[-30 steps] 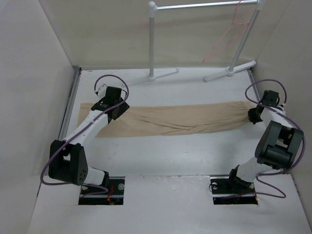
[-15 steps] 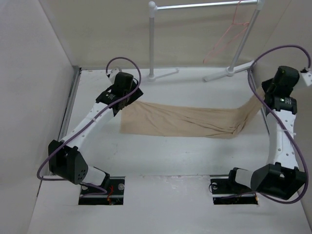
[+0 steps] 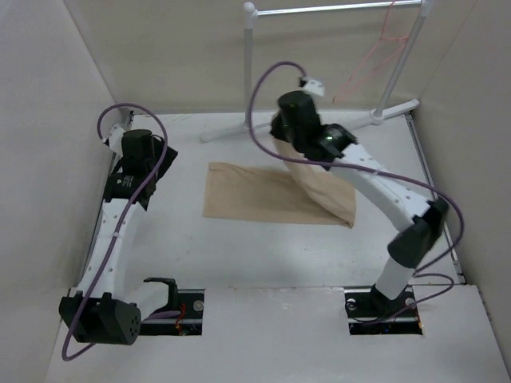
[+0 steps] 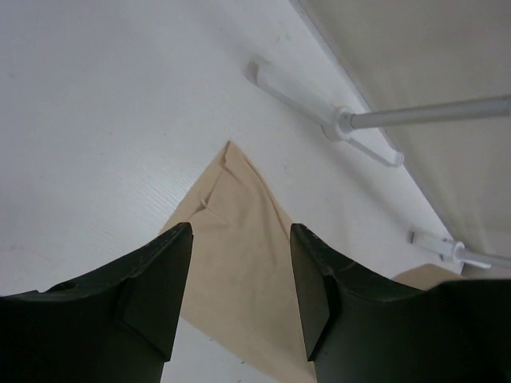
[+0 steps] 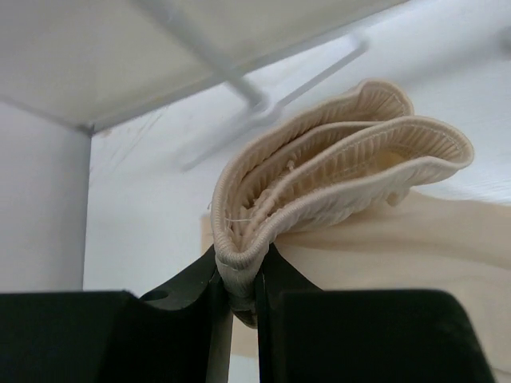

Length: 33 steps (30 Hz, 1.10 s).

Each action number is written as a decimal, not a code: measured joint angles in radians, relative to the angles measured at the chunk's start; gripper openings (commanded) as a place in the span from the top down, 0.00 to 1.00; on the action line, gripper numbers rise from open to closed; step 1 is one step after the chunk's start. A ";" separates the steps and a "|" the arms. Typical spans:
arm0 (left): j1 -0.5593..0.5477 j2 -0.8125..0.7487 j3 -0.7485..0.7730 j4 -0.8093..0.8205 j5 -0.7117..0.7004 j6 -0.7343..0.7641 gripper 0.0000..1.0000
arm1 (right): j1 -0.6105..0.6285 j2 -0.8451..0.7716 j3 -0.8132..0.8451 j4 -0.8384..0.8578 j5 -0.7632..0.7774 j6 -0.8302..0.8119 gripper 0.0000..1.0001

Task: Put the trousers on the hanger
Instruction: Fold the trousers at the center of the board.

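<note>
The beige trousers [image 3: 255, 195] lie folded on the white table, and their right part rises off it toward my right gripper [image 3: 289, 146]. That gripper [image 5: 239, 287] is shut on the ribbed elastic waistband [image 5: 343, 152], which bunches above the fingers. My left gripper [image 3: 153, 171] hovers by the left wall, apart from the cloth. It [image 4: 239, 295] stands open and holds nothing, with a corner of the trousers [image 4: 239, 231] showing on the table between its fingers. The pinkish-red wire hanger [image 3: 375, 52] hangs from the rack's bar at the back right.
A white tube garment rack [image 3: 335, 9] stands at the back, its feet [image 3: 239, 128] resting on the table near the right gripper. Both feet show beyond the trousers in the left wrist view. Walls close in the left, right and back sides.
The right arm swung from the right edge to the middle with the waistband, folding the trousers over. The left gripper, already part open above the leg end, opened wider and drew back to the left wall.
</note>
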<state>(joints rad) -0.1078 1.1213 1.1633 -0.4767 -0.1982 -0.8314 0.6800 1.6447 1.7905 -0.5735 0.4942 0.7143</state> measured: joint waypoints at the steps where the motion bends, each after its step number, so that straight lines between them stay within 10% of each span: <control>1: 0.024 -0.018 -0.016 -0.002 0.003 0.000 0.50 | 0.049 0.066 0.049 -0.001 0.005 0.006 0.74; 6: 0.144 -0.063 -0.087 -0.029 0.014 -0.001 0.49 | 0.272 0.472 0.367 -0.033 -0.002 0.021 0.20; 12: 0.193 -0.064 -0.140 -0.045 0.031 -0.001 0.48 | 0.386 0.604 0.381 -0.163 -0.081 0.009 0.24; 16: 0.146 -0.032 -0.155 -0.032 0.031 -0.003 0.49 | 0.278 0.317 0.047 -0.106 -0.125 -0.003 0.35; 21: -0.032 0.174 -0.114 0.018 0.018 0.004 0.57 | -0.007 -0.130 -0.360 0.025 -0.183 -0.025 0.75; 33: -0.117 0.361 -0.227 0.143 -0.037 -0.015 0.52 | -0.273 -0.490 -0.987 0.055 -0.326 -0.049 0.41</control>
<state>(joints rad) -0.2249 1.4826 0.9360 -0.3340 -0.2356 -0.8463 0.4072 1.1545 0.8036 -0.5186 0.1684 0.6651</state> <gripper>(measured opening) 0.475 0.564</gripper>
